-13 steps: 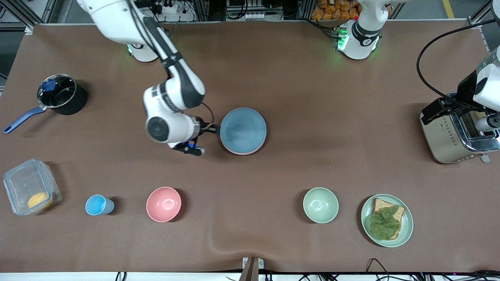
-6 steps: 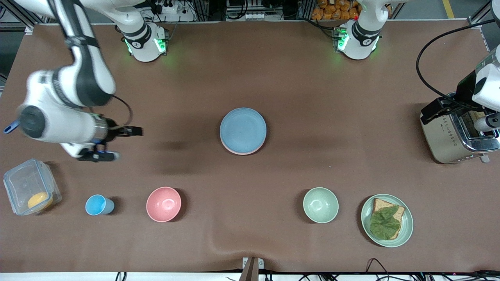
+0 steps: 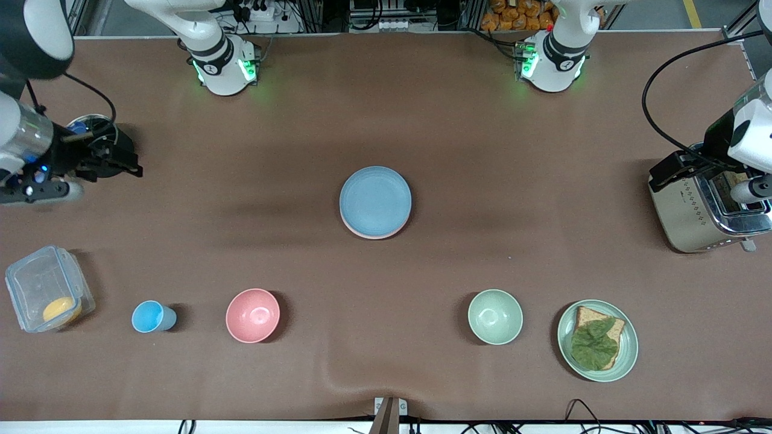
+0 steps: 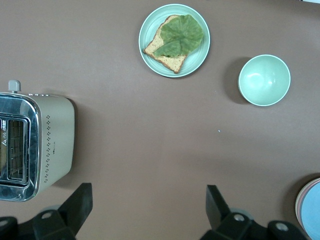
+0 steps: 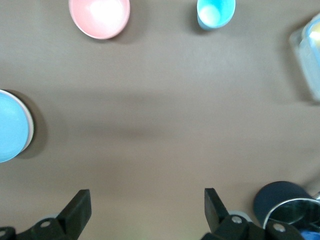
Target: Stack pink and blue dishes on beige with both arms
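**blue plate on top of the stack, both grippers empty and spread wide**

look at the middle of the table and you find the blue plate (image 3: pixel 375 201) lying flat on top of the pink plate (image 3: pixel 373 234), of which only a thin crescent of rim shows at the edge nearer the front camera. the beige plate cannot be made out under them in the front view; in the right wrist view a pale rim (image 5: pixel 31 127) edges the blue plate there, but you cannot tell which plate it belongs to.

your right gripper (image 3: pixel 114 161) is up in the air at the right arm's end of the table, over the dark saucepan (image 3: pixel 102 150). its fingers stand wide apart with nothing between them, as the right wrist view shows (image 5: pixel 145 212). it is well apart from the stack.

your left gripper (image 4: pixel 149 210) shows in its wrist view with the fingers spread wide and empty. in the front view its own fingers are visible. the toaster (image 3: pixel 702 205) stands at the left arm's end of the table, and that arm hangs over it.

along the edge nearer the front camera you have, from the right arm's end, a clear lidded container (image 3: pixel 47 288), a small blue cup (image 3: pixel 151 316), a pink bowl (image 3: pixel 253 315), a green bowl (image 3: pixel 495 316) and a green plate (image 3: pixel 627 355) carrying bread and a leaf.
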Motion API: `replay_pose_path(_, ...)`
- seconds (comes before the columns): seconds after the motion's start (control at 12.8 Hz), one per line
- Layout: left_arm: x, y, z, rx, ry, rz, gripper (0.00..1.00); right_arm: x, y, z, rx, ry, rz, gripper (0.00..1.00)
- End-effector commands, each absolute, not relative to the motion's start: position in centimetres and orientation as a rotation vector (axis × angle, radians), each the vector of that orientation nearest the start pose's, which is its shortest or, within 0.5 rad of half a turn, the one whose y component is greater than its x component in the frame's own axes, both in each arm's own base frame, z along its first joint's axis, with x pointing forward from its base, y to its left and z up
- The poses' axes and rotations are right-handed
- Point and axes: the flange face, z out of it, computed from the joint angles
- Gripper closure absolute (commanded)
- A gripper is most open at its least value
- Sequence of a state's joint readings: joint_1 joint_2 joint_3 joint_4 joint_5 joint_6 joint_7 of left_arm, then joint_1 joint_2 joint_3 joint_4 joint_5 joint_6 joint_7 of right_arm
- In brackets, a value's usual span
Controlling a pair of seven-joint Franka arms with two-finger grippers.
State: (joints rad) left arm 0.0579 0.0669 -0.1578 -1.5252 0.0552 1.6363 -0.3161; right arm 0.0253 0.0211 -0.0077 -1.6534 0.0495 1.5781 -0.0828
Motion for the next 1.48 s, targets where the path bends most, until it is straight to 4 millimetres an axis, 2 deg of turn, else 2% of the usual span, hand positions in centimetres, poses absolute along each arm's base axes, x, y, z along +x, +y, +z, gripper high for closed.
replay_pose_path(0.0,57.7,-4.9,61.2,-3.105,-0.326,-0.054,0.00,56.4,2.1,61.4,-3.155,-0.198,0.052,0.00)
replay_pose_path(0.16,57.6,-4.9,61.2,-3.107,-0.324,-0.053,0.00,56.6,2.4,63.6,-3.166,-0.196,-0.018,0.00)
replay_pose_path(0.39,57.7,-4.8,61.1,-3.104,-0.326,-0.049,0.00,56.7,1.8,63.1,-3.167,-0.162,0.001,0.00)
replay_pose_path(0.62,57.7,-4.8,61.0,-3.104,-0.328,-0.047,0.00,56.3,2.3,62.8,-3.172,-0.006,0.054,0.00)
replay_pose_path(1.41,57.7,-4.8,60.9,-3.104,-0.326,-0.044,0.00,56.2,2.5,62.2,-3.170,-0.022,0.081,0.00)
